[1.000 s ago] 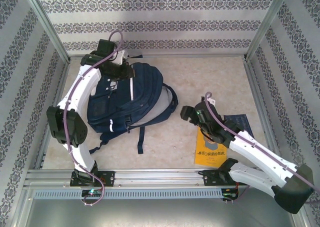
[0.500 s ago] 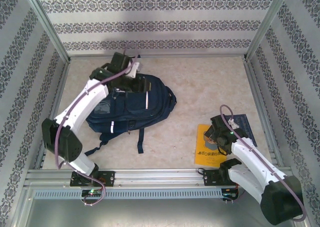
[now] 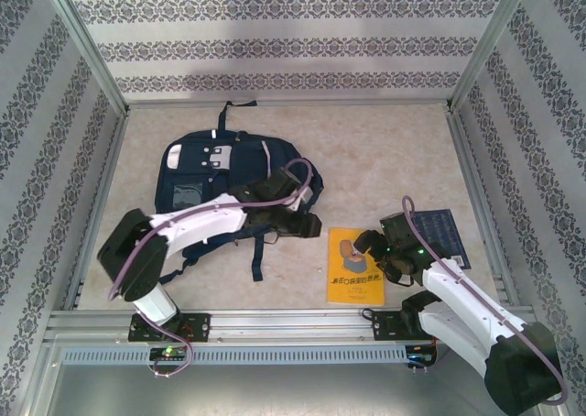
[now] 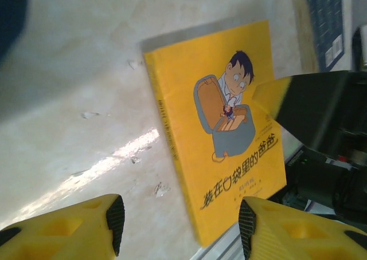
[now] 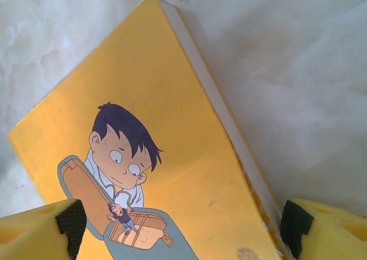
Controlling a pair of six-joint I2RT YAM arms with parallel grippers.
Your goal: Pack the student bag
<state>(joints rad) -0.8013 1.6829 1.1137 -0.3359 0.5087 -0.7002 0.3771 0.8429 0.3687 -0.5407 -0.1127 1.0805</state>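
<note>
bag (image 3: 215,164) flat, upper left of top view | we judge it soft, floppy, bulky: take the top loop (image 3: 222,114) | left gripper (image 4: 180,225) jaws spread, empty | right gripper (image 5: 183,228) jaws spread over book (image 3: 357,265)

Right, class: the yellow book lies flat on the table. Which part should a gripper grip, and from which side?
Probably the long page edge of the yellow book, from the right: lying flat on the table, it offers only thin edges, and that edge faces the open right gripper.
</note>
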